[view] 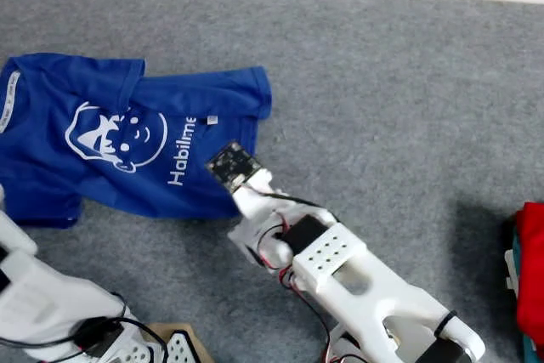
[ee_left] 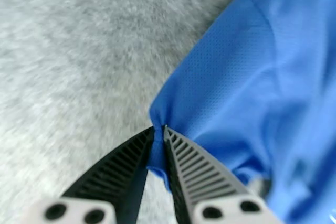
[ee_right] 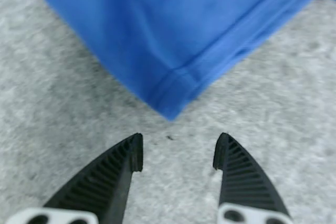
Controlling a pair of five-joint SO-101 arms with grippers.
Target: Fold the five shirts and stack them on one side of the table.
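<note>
Pressed together, the left jaws pinch a small fold at the edge of a royal-blue short-sleeved knit shirt [ee_left: 262,77]. The blue cloth is squeezed between the two ribbed black fingers [ee_left: 194,166] and puckers right at their tips. The right jaws are spread wide with nothing between them. Their ribbed black fingers [ee_right: 115,171] hang over bare surface just short of a stitched hem corner of the same shirt [ee_right: 184,24], apart from the cloth.

From the high view, the shirt [view: 127,142] lies partly folded, its far side turned in over the front, on the left part of the grey, felt-like worktop [view: 408,82]. Its white cartoon print and white lettering face up. Grey nap shows beside the pinched fold [ee_left: 79,51] and under the spread right jaws [ee_right: 289,103].

The white right arm [view: 357,286] slants in from the lower right edge of the high view. The small dark circuit board at its wrist [view: 234,163] overlaps the shirt's near right corner, beside the lettering. The white left arm [view: 42,295] sits in the lower left corner, just beside the shirt's near left edge. A tan flat piece [view: 183,342] lies at the bottom edge next to it.

A bright red cloth [view: 531,269] lies at the far right edge of the worktop, well apart from the blue shirt.
</note>
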